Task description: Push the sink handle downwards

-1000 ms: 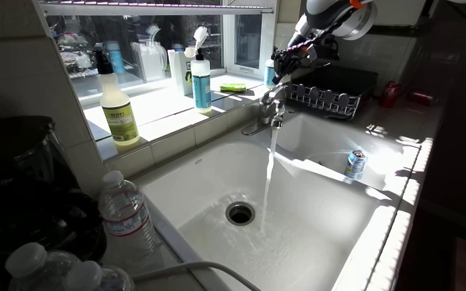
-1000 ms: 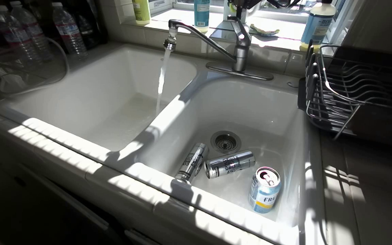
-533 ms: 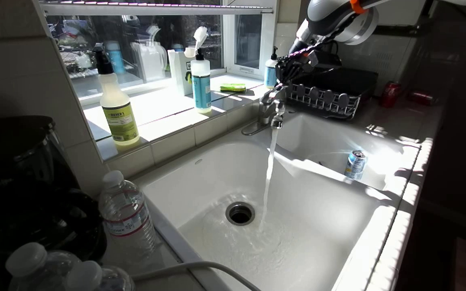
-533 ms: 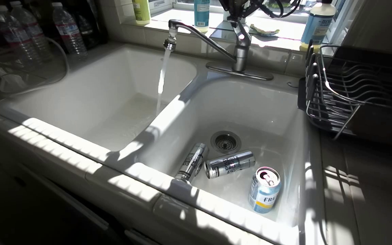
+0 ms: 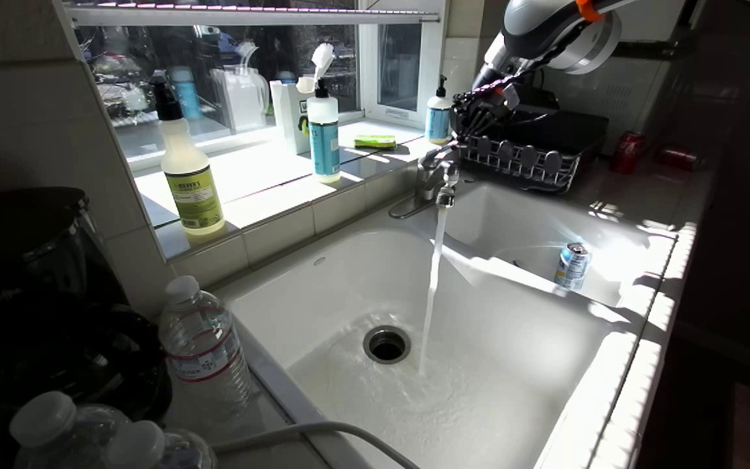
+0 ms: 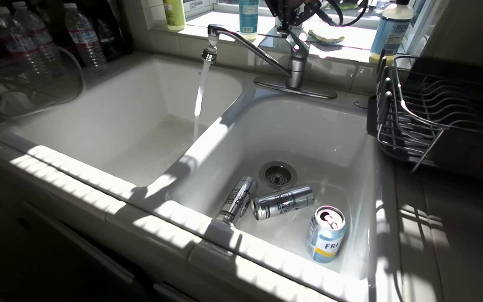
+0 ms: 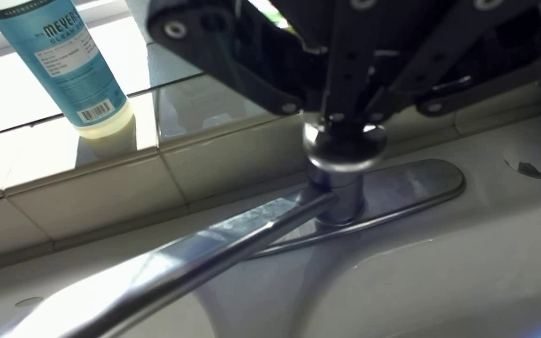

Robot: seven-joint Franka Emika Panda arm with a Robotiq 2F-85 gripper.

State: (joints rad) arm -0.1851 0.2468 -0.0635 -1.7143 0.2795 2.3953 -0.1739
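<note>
Water btls (image 6: 84,40), 3, upright, far L corner of surface (image 6: 455,222) in an exterior view. Sink (image 6: 220,126), wht, 2 basins, along front edge; water (image 6: 198,96) running, L basin (image 6: 124,96). Sink handle (image 6: 298,43), chrome, atop faucet (image 6: 297,69), mid back edge; tool (image 6: 283,30) at its upper end, jaws together, contact unclear. Cans (image 6: 283,204), 3, R basin (image 6: 321,130). Dish rack (image 6: 425,126), blk, far R corner.

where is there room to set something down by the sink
Bare sill shows between the yellow bottle and nearest blue-label bottle; also bare counter in front of the dish rack, beside the basin holding cans. Crowded: that basin, and the sink handle, where the claw is.
</note>
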